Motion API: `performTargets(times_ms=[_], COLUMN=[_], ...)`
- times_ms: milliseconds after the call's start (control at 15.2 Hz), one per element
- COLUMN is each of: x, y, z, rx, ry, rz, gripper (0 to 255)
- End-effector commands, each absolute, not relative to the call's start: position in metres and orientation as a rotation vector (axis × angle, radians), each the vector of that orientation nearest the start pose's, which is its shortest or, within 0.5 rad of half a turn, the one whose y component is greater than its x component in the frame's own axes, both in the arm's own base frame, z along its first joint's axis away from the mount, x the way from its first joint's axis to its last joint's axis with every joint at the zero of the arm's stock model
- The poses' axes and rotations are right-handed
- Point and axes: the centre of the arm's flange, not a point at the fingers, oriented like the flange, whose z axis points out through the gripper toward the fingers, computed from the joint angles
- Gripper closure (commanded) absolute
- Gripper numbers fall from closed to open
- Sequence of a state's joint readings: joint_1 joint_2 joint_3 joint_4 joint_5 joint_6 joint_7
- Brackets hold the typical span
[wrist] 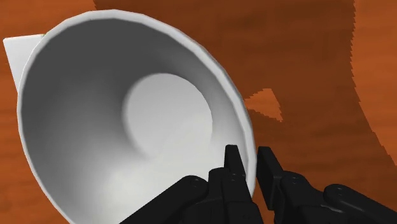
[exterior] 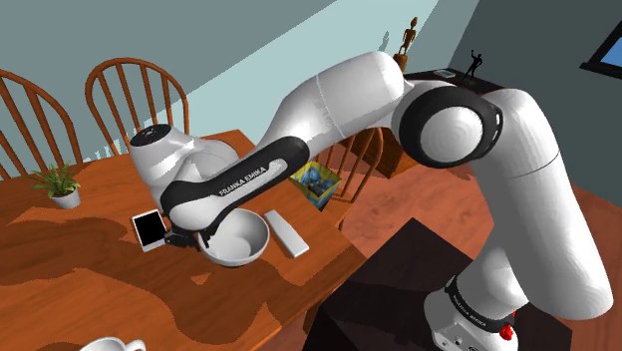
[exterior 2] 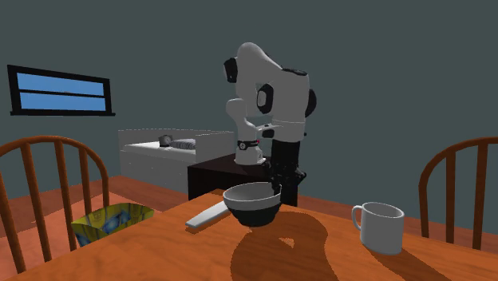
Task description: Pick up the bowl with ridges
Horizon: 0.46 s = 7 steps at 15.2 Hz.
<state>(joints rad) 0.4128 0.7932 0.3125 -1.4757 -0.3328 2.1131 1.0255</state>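
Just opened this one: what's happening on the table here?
The white arm's black gripper is clamped on the rim of a white bowl, with one finger inside and one outside. The bowl sits low at the wooden table; I cannot tell whether it is lifted off the surface. A white mug stands apart from it.

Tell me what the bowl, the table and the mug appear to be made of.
Bowl: plain white-grey, smooth and matte, with soft shading and no sharp highlights; possibly ceramic, but the look leaves it open. Table: wood, judging by its reddish-brown surface with darker grain streaks. Mug: plain white and smooth; material unclear.
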Motion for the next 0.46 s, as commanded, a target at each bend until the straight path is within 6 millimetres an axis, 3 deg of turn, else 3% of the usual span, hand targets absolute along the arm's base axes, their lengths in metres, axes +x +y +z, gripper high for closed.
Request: performTargets(times_ms=[0,264,396], x=[0.561,0.561,0.561], y=[0.429,0.429,0.429], z=[0.223,0.244,0.245], rx=[-3.242,-3.242,-3.242], ry=[0.304,0.304,0.304], rz=[0.053,0.053,0.053], gripper=[255,255,255])
